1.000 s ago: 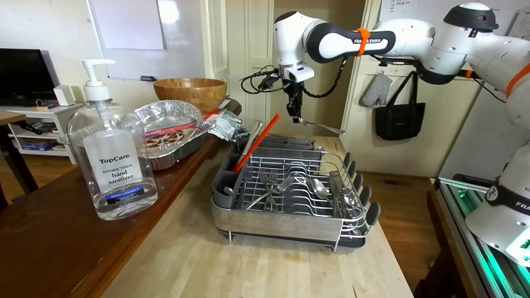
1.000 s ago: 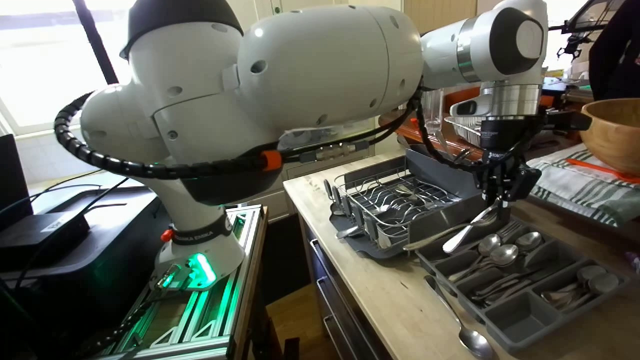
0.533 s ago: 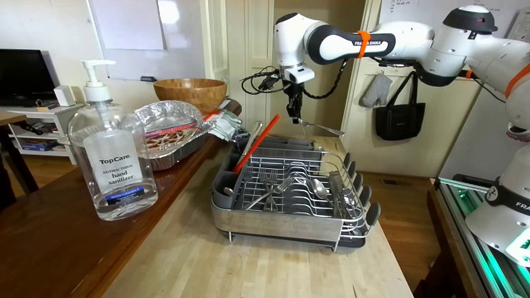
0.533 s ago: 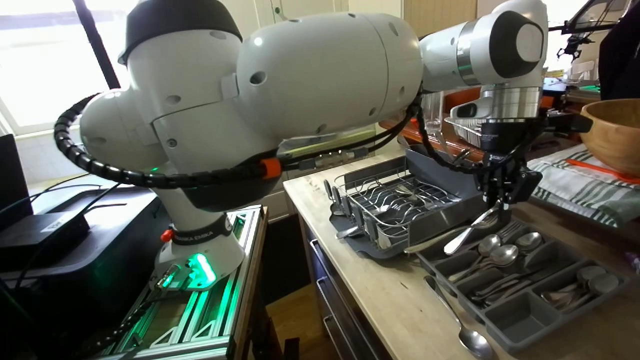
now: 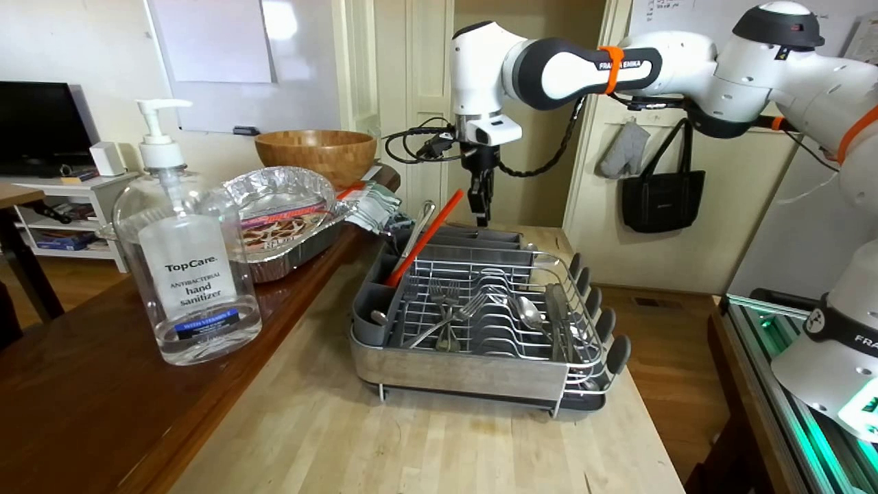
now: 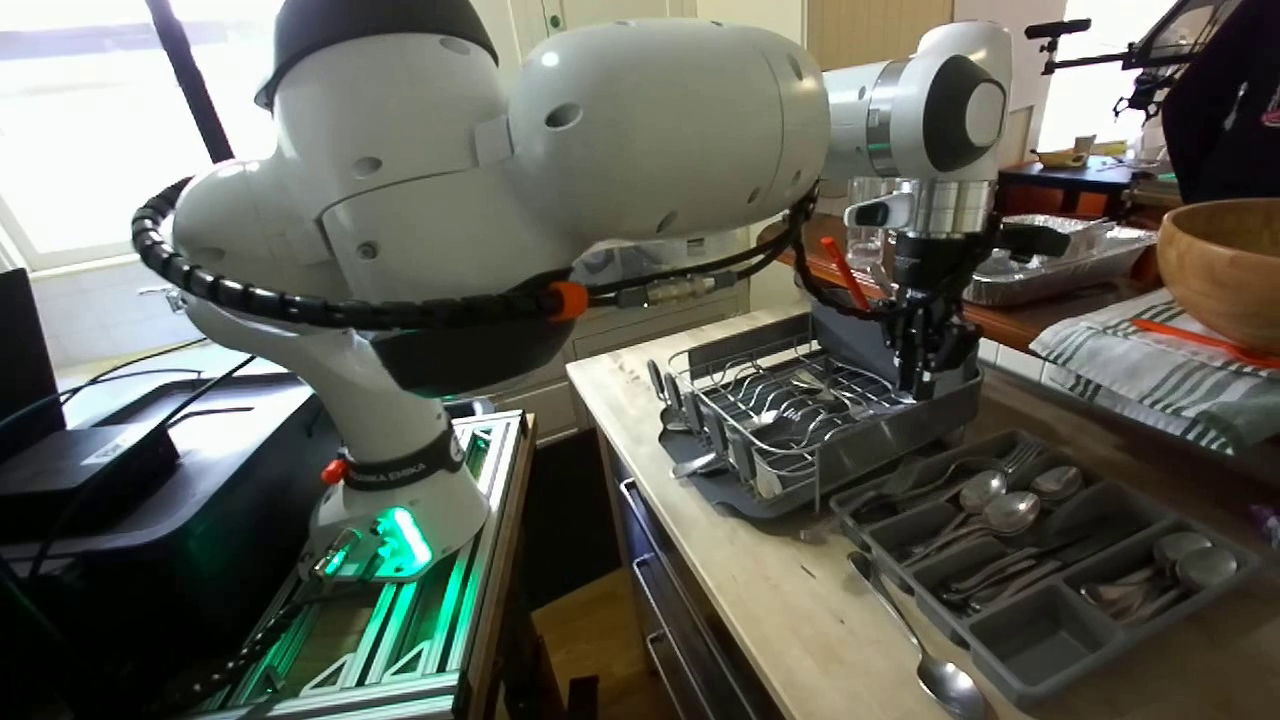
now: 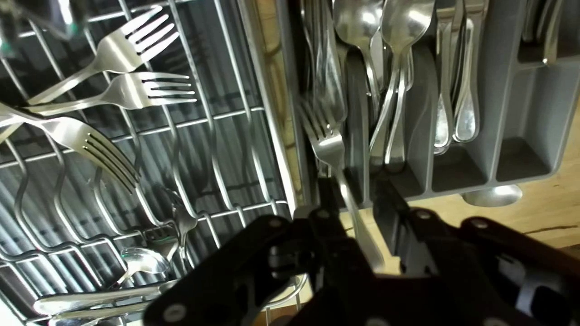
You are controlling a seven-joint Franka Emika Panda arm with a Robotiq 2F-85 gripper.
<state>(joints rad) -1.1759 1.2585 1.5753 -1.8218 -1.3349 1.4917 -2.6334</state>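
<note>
On the counter, a tray holds a fork below parted fingers.

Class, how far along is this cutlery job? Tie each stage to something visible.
Looks done: spoons and a fork lie in the tray, though that fork's handle pokes past its end. In hand: nothing; the fingers stand apart. Probably left: several forks and a spoon in the dish rack.

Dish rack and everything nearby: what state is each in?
Black robot pincer: partly open.
Grey plastic cutlery tray: uncovered, partly filled.
Silver metal fork: unheld, partly in the tray.
Silver wire dish rack: partly loaded.
Clear plastic pump bottle: upright, partly full.
Round brown wooden bowl: upright.
</note>
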